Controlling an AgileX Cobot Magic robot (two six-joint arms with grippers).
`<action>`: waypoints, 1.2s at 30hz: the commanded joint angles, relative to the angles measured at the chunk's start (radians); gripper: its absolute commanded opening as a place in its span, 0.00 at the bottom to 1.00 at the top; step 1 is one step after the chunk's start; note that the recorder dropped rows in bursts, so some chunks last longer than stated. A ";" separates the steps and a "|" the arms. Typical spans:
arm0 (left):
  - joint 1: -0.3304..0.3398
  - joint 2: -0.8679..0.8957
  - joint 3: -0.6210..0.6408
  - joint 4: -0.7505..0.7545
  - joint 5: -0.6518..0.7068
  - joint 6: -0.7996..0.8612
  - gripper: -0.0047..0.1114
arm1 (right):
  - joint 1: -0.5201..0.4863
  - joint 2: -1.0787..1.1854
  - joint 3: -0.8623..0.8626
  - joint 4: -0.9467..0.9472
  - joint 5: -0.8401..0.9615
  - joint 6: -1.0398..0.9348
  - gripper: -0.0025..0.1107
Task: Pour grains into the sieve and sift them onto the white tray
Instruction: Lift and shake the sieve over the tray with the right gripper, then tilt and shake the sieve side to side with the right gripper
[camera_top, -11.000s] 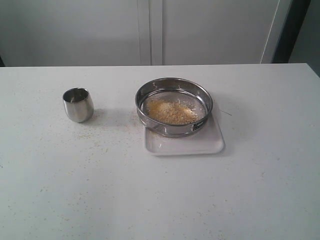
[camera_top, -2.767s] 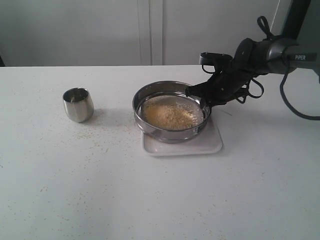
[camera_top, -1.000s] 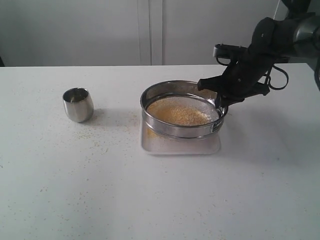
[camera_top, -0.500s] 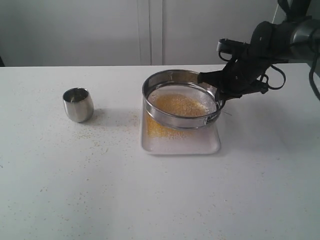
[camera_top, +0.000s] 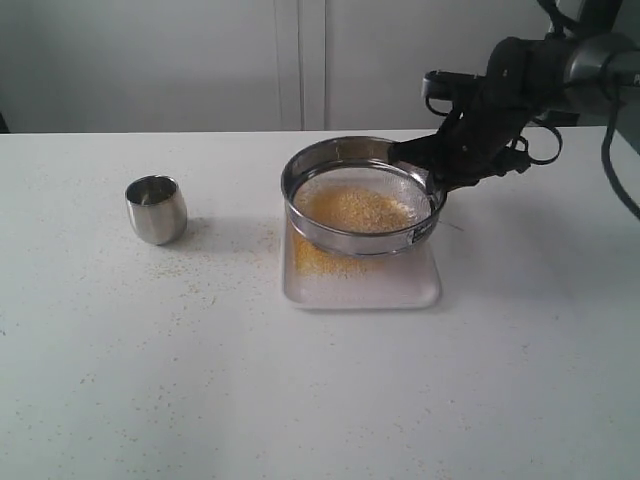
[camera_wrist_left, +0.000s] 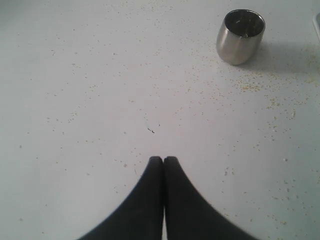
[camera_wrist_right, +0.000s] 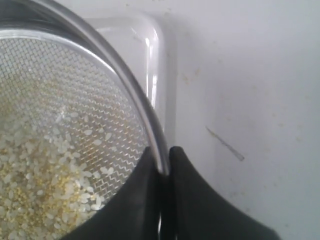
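The round steel sieve (camera_top: 362, 195) hangs tilted above the white tray (camera_top: 405, 285), held by its far right rim. My right gripper (camera_top: 432, 170) is shut on that rim; in the right wrist view the gripper (camera_wrist_right: 164, 159) has one finger inside the sieve (camera_wrist_right: 112, 65) and one outside. Grains (camera_top: 360, 208) lie on the mesh, whitish and golden ones (camera_wrist_right: 35, 170). Fine golden grains (camera_top: 318, 260) are scattered on the tray under the sieve. My left gripper (camera_wrist_left: 163, 160) is shut on nothing, over bare table.
A small rounded steel cup (camera_top: 156, 209) stands upright left of the tray, also in the left wrist view, cup (camera_wrist_left: 240, 36). Stray grains speckle the white table (camera_top: 200, 380). Grey wall panels rise behind the table's far edge.
The right gripper lifted the sieve off the tray and has shifted it right, then slightly back and up over the last second. Golden grains have fallen onto the tray.
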 joint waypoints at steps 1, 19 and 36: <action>0.000 -0.006 0.003 0.003 0.006 0.003 0.04 | -0.002 -0.068 0.014 -0.113 0.126 0.015 0.02; 0.000 -0.006 0.003 0.003 0.006 0.003 0.04 | 0.016 -0.083 0.072 -0.068 -0.051 0.099 0.02; 0.000 -0.006 0.003 0.003 0.006 0.003 0.04 | 0.034 -0.159 0.199 -0.043 -0.036 0.185 0.02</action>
